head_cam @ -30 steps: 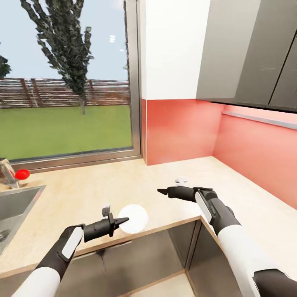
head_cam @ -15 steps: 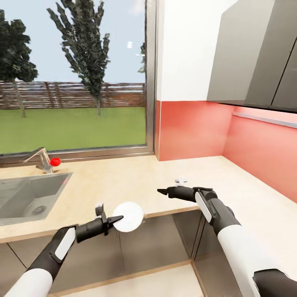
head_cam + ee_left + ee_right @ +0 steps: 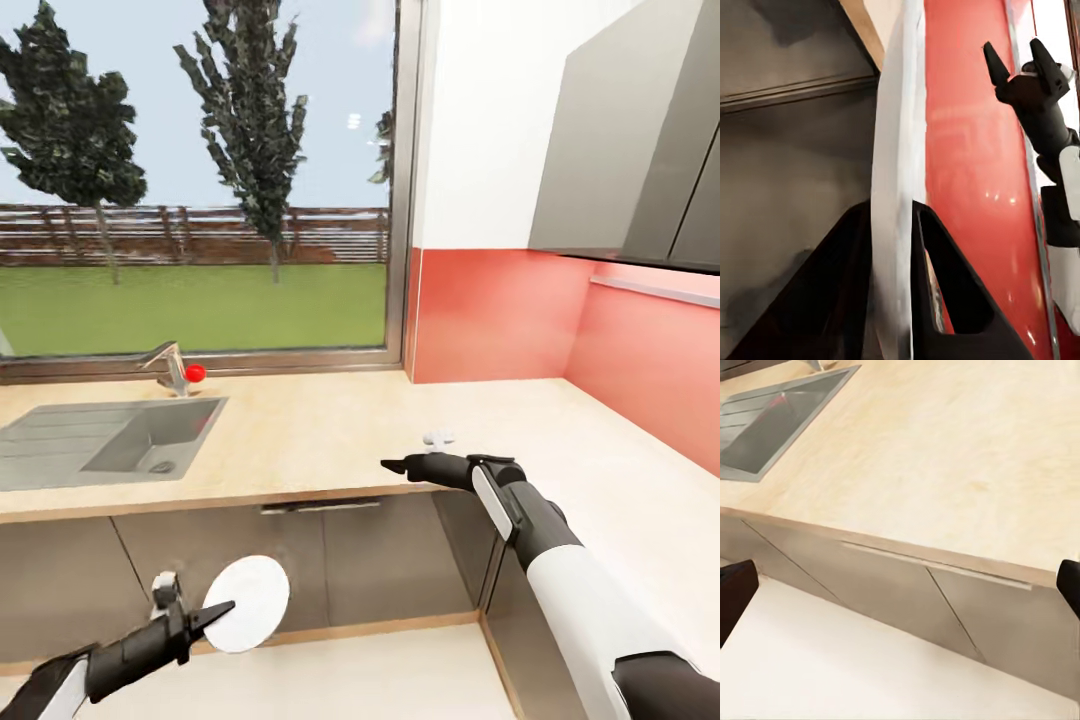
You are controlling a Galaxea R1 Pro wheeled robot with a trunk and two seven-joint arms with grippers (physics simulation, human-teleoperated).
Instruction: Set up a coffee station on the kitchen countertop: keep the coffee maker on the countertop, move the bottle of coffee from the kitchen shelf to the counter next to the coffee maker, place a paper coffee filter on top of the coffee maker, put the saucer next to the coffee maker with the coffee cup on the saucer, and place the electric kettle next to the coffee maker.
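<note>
— What has the left gripper [image 3: 215, 612] got?
— Its black fingers [image 3: 945, 285] pinch the rim of the small flat round white saucer [image 3: 247, 603], held low before the grey cabinet fronts [image 3: 300, 565], below the light beige speckled kitchen countertop [image 3: 320, 435].
— And the right gripper [image 3: 388, 464]?
— Spread wide, empty, over the counter's edge, the steel sink [image 3: 110, 440] well off.

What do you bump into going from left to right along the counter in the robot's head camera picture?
Steel sink → tap with a red knob → bare stretch of the kitchen countertop → right gripper → red wall.
</note>
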